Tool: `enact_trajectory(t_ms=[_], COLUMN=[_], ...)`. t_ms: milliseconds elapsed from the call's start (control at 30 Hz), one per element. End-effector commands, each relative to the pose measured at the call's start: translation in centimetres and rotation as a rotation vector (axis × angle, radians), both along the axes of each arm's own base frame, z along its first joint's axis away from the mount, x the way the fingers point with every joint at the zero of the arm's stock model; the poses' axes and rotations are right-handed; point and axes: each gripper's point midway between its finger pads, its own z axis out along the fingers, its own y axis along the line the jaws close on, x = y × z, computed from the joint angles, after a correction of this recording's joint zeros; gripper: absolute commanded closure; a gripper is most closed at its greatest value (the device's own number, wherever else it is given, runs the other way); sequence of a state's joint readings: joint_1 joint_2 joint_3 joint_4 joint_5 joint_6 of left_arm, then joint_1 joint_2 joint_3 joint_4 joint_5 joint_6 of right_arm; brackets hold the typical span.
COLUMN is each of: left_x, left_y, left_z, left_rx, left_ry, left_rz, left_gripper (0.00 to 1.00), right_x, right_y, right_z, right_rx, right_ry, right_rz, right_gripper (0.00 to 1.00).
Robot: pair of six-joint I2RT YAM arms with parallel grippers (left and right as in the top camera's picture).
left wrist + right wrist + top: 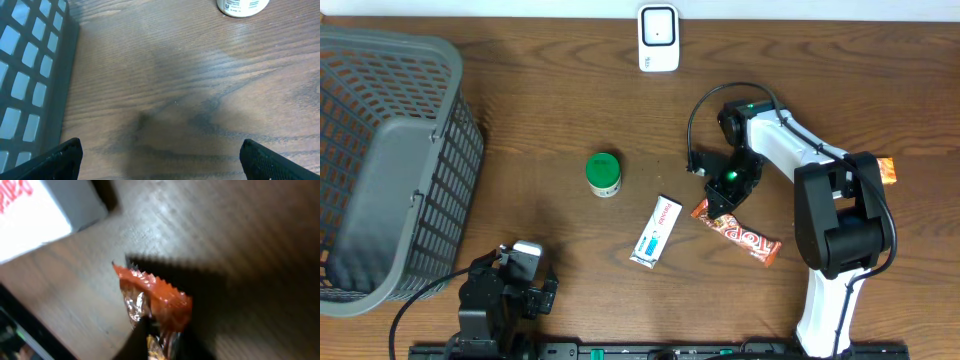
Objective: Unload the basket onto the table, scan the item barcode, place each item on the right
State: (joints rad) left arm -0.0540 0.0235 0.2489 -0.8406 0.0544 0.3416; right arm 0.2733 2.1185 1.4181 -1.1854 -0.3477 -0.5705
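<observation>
Right wrist view is motion-blurred; only the crimped orange-red end of the snack bar (159,301) shows, the rest is cut off at the bottom edge. A white box (30,215) is cropped at the upper left. The right gripper (150,337) is mostly out of frame, but its dark fingers (137,340) look pinched together on that wrapper end. In the overhead view the snack bar (745,236) lies on the desk (520,120) right of centre. Its long axis is diagonal, upper-left end under the right gripper (718,203), other end pointing lower right, lettering up, no barcode legible. An orange packet (887,170) is half hidden behind the right arm. The scanner (658,38) stands at top centre, well apart from the bar. The left gripper (160,167) sits at lower left with fingers (62,160) wide apart on nothing, only their tips in frame. A basket (30,90) is cropped at the left and a bottle (242,6) is cut off at the top.
</observation>
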Motion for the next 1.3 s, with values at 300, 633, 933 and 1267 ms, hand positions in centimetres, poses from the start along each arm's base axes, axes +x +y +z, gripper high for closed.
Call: enact_trajectory(t_ms=[300, 633, 933, 1267], left_x=[-0.8, -0.8, -0.8, -0.8], left_y=[0.0, 0.0, 0.0, 0.0], left_z=[-1.4, -1.4, -1.4, -1.4], left_rx=[0.000, 0.000, 0.000, 0.000], left_ry=[0.058, 0.058, 0.058, 0.058], left_rz=[-0.001, -0.001, -0.001, -0.001], left_gripper=[0.02, 0.02, 0.02, 0.02], right_x=[0.7, 4.8, 4.9, 5.7], right_y=[2.1, 8.0, 12.4, 14.7], right_z=[1.9, 14.6, 21.3, 21.0], right_rx=[0.078, 0.446, 1.002, 1.073], right_ry=[0.065, 0.012, -0.352, -0.585], right_rz=[-0.120, -0.139, 0.321, 0.578], right_gripper=[0.99, 0.99, 0.99, 0.99])
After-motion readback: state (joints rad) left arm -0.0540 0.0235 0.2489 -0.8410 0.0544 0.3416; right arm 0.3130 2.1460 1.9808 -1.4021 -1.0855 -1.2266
